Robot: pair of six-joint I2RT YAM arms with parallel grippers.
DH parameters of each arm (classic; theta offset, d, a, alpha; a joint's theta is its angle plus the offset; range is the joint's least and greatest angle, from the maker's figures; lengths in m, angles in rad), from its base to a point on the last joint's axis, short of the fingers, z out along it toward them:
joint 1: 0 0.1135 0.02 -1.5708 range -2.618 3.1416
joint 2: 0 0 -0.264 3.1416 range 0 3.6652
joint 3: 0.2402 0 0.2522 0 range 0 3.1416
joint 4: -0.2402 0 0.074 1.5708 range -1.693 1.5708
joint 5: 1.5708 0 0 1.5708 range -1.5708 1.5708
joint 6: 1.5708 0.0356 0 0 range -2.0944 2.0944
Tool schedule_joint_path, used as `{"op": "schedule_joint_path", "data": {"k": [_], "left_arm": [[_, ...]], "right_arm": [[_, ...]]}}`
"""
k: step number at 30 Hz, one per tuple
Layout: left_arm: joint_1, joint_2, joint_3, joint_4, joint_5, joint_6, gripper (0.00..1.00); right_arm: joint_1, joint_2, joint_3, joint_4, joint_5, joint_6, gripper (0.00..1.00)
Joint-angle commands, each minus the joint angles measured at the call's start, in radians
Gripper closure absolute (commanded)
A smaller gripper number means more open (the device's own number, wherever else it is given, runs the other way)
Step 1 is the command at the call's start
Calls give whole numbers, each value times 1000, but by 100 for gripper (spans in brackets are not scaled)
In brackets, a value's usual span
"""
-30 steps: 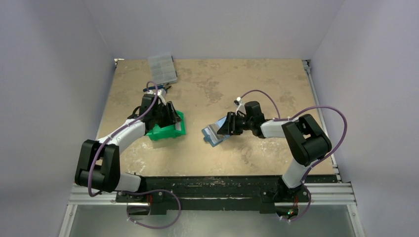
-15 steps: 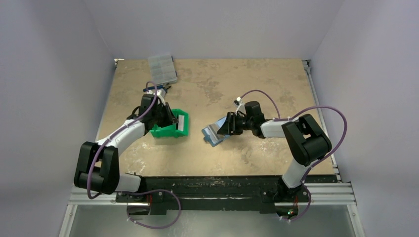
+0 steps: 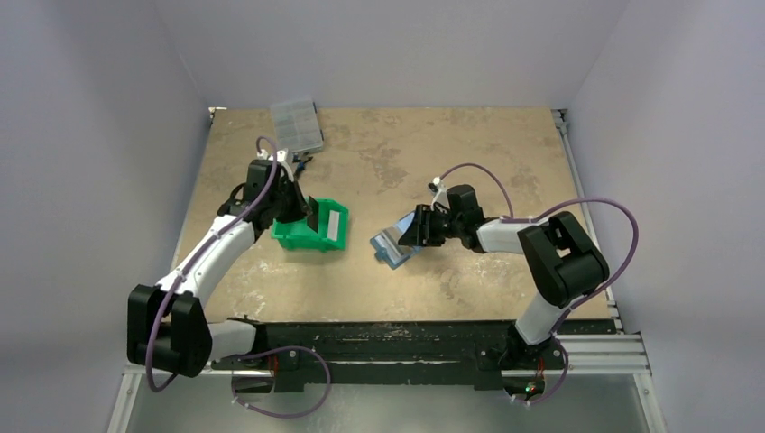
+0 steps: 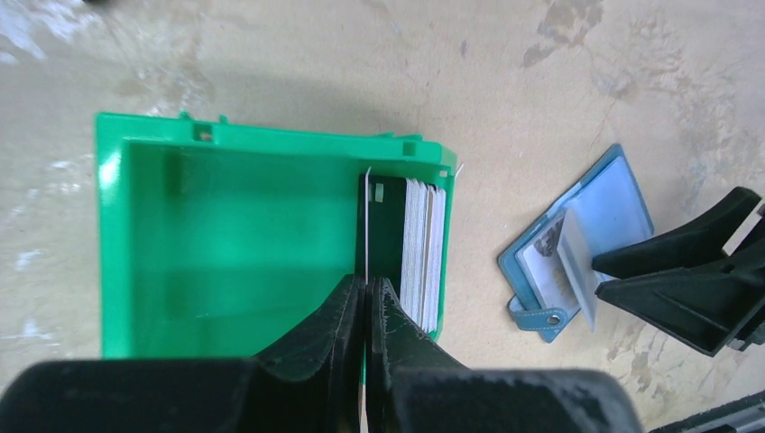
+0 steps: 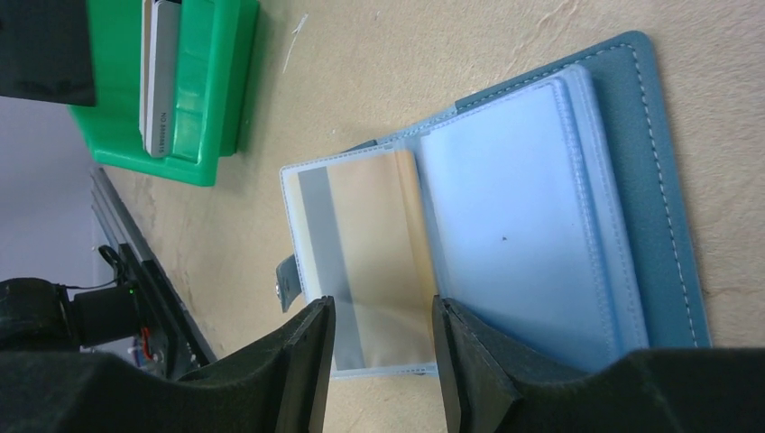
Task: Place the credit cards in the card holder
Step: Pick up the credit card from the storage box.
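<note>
left gripper clamped on 1 credit card | right gripper jaws apart over card holder | card print unreadable

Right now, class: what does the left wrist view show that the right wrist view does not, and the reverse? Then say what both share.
Left wrist only: the left gripper shut on one card, edge-on, and the bare floor of the green tray. Right wrist only: a striped card in a clear pocket, between the open fingers of the right gripper. Both: the open card holder, the tray and the standing card stack.
</note>
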Motion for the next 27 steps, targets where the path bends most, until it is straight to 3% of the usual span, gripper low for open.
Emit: {"op": "schedule_joint_path", "data": {"k": [1, 5, 9, 12, 15, 19, 27], "left_arm": [[4, -87, 104, -94, -70, 54, 100], [4, -138, 167, -121, -32, 46, 100], [4, -181, 163, -28, 130, -36, 100], [3, -204, 69, 164, 286, -194, 100], [-13, -221, -82, 526, 382, -391, 100], [-117, -217, -235, 862, 315, -571, 100], [-341, -98, -437, 1362, 64, -767, 100]], "right_arm": [[4, -49, 3, -80, 83, -45, 48], [4, -93, 15, -122, 97, -57, 47], [5, -153, 14, -129, 65, -63, 42], [5, -208, 0, -75, -31, -46, 37], [5, -267, -30, 30, -125, 33, 33], [5, -333, -52, 158, -178, 170, 30], [6, -366, -133, 431, -141, 444, 30]]}}
